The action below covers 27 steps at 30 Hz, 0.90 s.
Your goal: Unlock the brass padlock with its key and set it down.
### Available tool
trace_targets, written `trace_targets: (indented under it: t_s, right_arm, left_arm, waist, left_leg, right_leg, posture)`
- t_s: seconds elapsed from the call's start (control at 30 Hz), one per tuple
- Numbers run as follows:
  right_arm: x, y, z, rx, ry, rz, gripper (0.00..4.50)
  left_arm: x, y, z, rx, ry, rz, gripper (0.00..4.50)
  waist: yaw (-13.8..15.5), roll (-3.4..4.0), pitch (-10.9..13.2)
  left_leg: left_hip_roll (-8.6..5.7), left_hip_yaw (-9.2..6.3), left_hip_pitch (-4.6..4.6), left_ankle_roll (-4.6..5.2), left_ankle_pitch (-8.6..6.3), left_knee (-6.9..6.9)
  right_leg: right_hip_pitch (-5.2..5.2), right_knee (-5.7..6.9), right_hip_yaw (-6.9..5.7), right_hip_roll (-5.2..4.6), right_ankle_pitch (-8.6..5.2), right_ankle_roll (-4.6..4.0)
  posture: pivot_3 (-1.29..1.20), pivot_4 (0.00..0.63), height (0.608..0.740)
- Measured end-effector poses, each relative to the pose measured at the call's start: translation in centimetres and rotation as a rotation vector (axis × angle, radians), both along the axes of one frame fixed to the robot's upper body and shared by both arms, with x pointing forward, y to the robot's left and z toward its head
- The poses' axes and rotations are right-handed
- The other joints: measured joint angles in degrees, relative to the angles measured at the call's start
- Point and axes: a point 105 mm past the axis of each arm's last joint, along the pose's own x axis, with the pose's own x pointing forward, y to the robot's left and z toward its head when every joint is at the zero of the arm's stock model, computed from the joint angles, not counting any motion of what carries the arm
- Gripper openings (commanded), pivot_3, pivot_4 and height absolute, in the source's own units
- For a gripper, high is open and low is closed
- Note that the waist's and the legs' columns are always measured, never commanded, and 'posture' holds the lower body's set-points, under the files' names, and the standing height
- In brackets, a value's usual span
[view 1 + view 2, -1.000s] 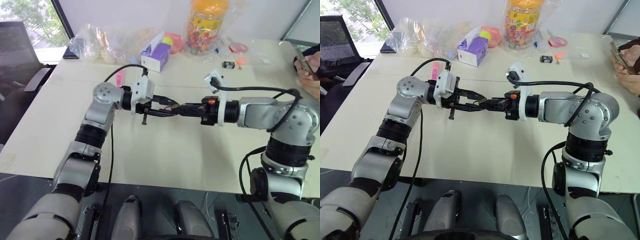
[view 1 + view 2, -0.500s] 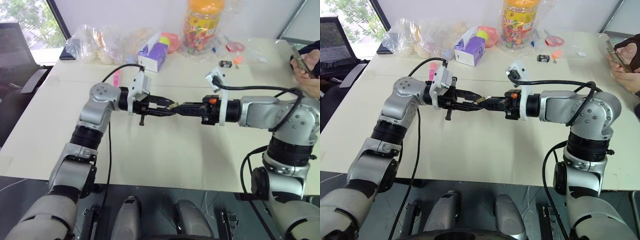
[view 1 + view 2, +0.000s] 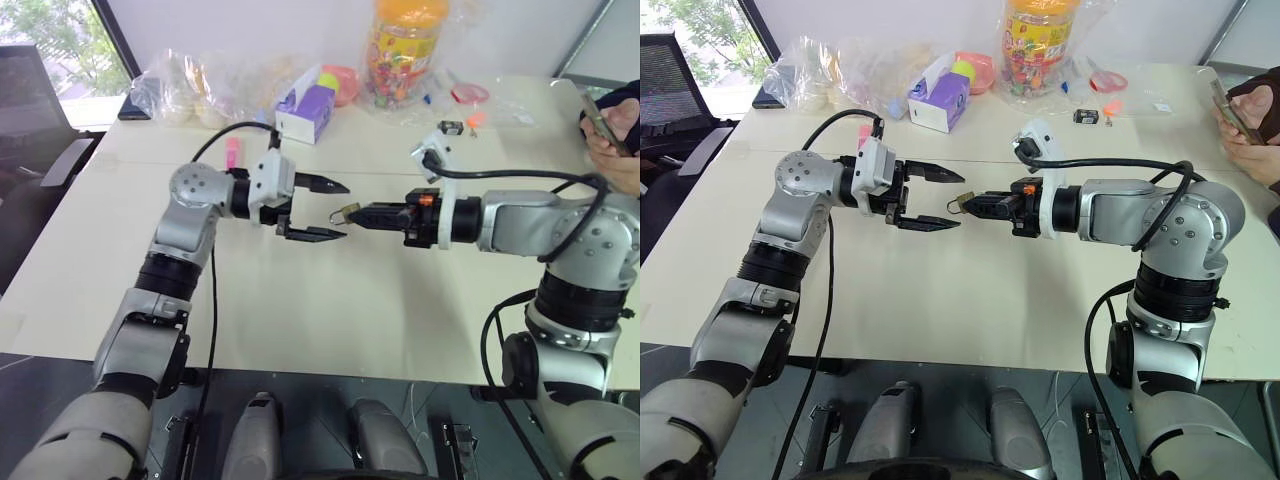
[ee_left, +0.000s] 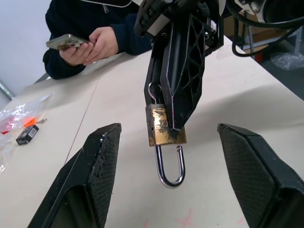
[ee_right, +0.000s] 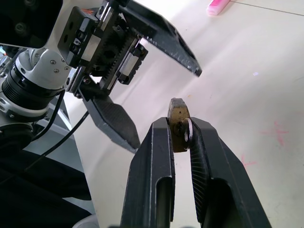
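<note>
Brass padlock (image 4: 165, 126) shackle sprung, pinched in right gripper (image 3: 362, 214), left gripper (image 3: 335, 209) fingers wide apart, empty

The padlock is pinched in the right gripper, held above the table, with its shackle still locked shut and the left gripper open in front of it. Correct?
Not quite. The padlock is pinched in the right gripper above the table, and the left gripper is open in front of it, but the shackle is open: the left wrist view shows one leg hanging free of the body.

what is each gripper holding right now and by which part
The right gripper pinches the brass padlock by its body, shackle hanging open. The left gripper is open, holding nothing.
</note>
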Motion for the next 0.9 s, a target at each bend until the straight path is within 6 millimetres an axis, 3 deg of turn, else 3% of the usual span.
trace_targets:
  t_s: [0.17,0.3,0.4,0.57,0.73,0.9]
  right_arm:
    - [0.6,-1.0,0.3,0.024,0.003,-0.056,0.0]
    - [0.9,-1.4,0.4,0.037,0.004,-0.083,0.0]
    - [1.0,-1.7,0.5,0.055,0.006,-0.1,0.0]
    - [1.1,-1.7,0.6,0.072,0.007,-0.113,0.0]
    - [1.3,-1.8,0.6,0.081,0.016,-0.129,0.0]
    - [1.3,-1.4,1.1,0.088,0.004,-0.117,0.0]
  left_arm:
    - [1.6,2.3,-0.7,-0.006,0.048,0.114,3.19]
    - [2.0,2.2,-0.4,-0.041,0.027,0.142,3.19]
    - [2.0,1.7,-0.1,-0.107,0.042,0.157,2.33]
    - [1.0,0.8,0.4,-0.166,0.184,0.111,0.2]
    - [0.6,0.8,-0.4,-0.172,0.351,0.103,0.05]
    - [0.6,0.8,-0.6,-0.167,0.384,0.109,0.05]
  waist:
    - [-0.05,0.01,0.0]
    - [0.11,0.01,0.0]
    - [0.06,0.01,0.01]
    - [-0.13,0.01,0.01]
    - [-0.15,0.01,0.01]
    - [-0.07,0.01,0.0]
  left_leg:
    - [0.0,0.0,0.0,0.0,0.0,-0.04]
    - [-0.01,0.01,-0.01,0.0,0.0,-0.08]
    - [-0.01,0.01,-0.01,0.0,0.0,-0.08]
    - [0.0,0.01,0.0,0.0,0.0,-0.13]
    - [0.0,0.01,0.03,-0.01,0.01,-0.2]
    - [0.0,0.01,0.03,-0.01,0.01,-0.21]
  right_leg:
    - [-0.03,0.0,0.0,0.0,0.0,0.0]
    - [-0.03,-0.03,0.0,-0.02,0.0,0.0]
    - [-0.03,-0.03,0.0,-0.03,0.0,0.0]
    - [-0.04,-0.03,0.01,-0.01,0.0,0.0]
    - [-0.05,-0.03,0.01,-0.01,0.0,0.0]
    - [-0.04,-0.05,0.01,-0.01,0.0,0.0]
  posture:
    - [0.0,0.15,0.74]
    - [0.0,0.15,0.74]
    - [0.0,0.15,0.74]
    - [0.0,0.15,0.74]
    - [0.0,0.15,0.74]
    - [0.0,0.15,0.74]
